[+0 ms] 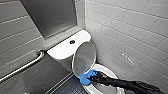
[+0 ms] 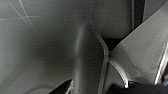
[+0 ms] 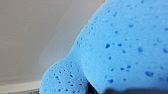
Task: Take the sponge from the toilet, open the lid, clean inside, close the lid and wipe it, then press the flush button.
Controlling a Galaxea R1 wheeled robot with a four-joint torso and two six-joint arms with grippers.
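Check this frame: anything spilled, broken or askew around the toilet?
Nothing stands out. The lid stands raised over the toilet bowl, and the right gripper holds the sponge at the bowl's rim. No spill or damage shows.

Porous foam sponge; glossy white ceramic toilet

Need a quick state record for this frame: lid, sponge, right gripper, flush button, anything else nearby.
toilet: white, open
lid: raised, standing upright
sponge: blue, at the toilet's rim just below the lid's lower edge
right gripper: holding the sponge, arm reaching in from the right
flush button: dark, round, on the tank top, nothing touching it
grab bar: metal, on the wall left of the toilet
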